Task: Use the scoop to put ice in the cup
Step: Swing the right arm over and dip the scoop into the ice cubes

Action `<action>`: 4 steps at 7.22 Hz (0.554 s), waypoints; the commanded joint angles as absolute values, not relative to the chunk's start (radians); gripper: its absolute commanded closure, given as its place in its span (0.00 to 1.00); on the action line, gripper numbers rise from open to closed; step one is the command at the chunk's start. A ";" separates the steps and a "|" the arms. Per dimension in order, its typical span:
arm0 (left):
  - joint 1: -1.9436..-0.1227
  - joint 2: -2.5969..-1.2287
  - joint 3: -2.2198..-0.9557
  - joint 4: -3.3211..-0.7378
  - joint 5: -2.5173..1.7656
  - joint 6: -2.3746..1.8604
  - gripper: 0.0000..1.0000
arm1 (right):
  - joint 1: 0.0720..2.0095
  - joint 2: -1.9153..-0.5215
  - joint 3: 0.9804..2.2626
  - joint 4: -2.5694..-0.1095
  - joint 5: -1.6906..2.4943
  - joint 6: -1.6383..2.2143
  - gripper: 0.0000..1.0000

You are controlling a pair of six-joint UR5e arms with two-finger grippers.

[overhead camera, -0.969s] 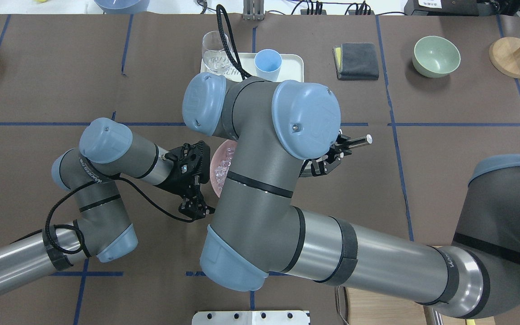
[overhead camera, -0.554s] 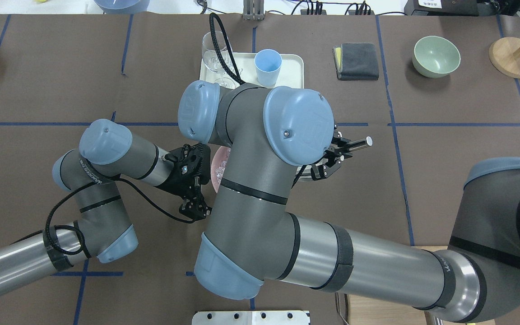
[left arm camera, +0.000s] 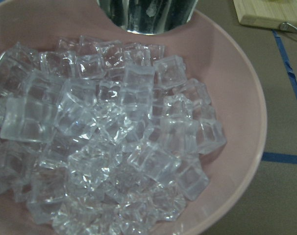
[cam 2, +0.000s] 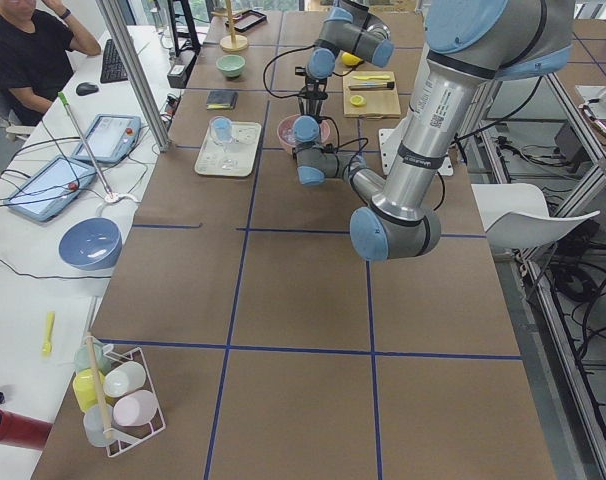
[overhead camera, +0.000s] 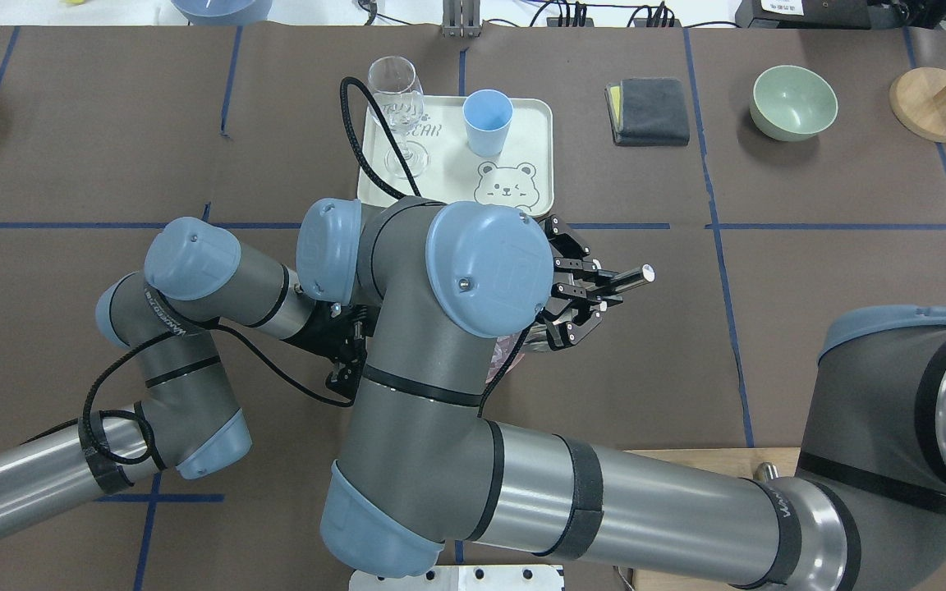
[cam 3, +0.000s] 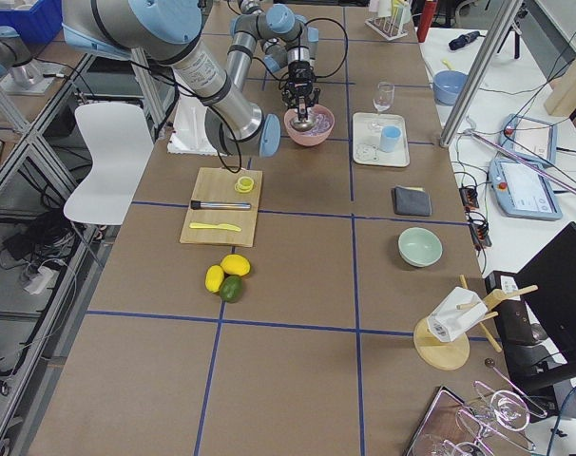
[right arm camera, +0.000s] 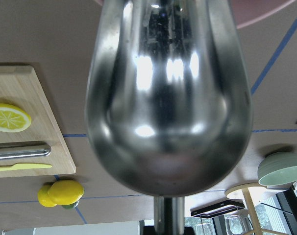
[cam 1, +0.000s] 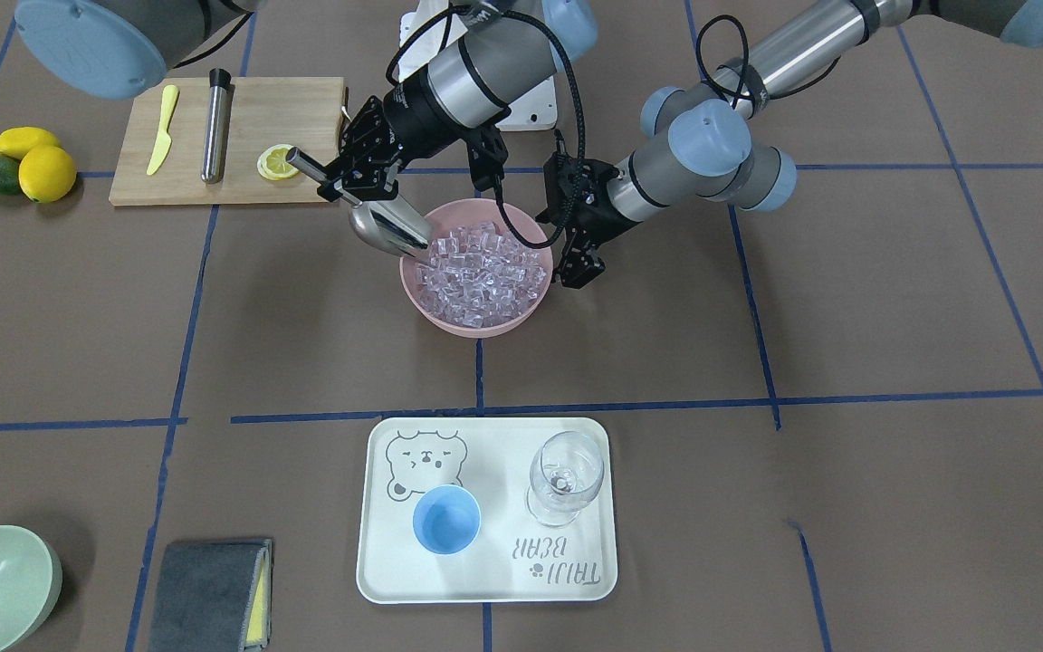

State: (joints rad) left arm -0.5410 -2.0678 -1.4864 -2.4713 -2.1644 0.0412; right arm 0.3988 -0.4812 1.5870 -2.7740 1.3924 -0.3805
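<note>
Note that the right end effector [cam 1: 352,186], clamped on the scoop [cam 1: 390,228], holds it above the ice [cam 1: 481,267] at the rim of the pink bowl [cam 1: 476,330], so scooping has yet to begin; the cup [cam 1: 446,520] waits empty on the tray [cam 1: 375,580]; you cannot tell the left end effector's [cam 1: 578,265] state.

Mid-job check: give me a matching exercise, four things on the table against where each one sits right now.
Things:
1. scoop
2. cup
3. ice
4. lemon slice

Places:
A. piled in the pink bowl
B. on the cutting board
C. held in the right pincer, mouth over the bowl's rim
D. upright on the white tray

Pairs: 1-C, 2-D, 3-A, 4-B
</note>
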 commanded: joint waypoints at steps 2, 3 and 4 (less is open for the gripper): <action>-0.541 -2.068 -1.488 -2.471 -2.164 0.041 0.00 | 0.382 -0.482 1.578 -2.769 1.378 -0.380 1.00; -0.541 -2.068 -1.488 -2.473 -2.164 0.041 0.00 | 0.376 -0.485 1.578 -2.767 1.378 -0.380 1.00; -0.540 -2.068 -1.488 -2.471 -2.164 0.041 0.00 | 0.368 -0.485 1.577 -2.766 1.378 -0.379 1.00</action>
State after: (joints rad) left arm -0.5410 -2.0678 -1.4878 -2.4719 -2.1645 0.0413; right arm 0.3774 -0.4834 1.5783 -2.7675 1.3785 -0.3801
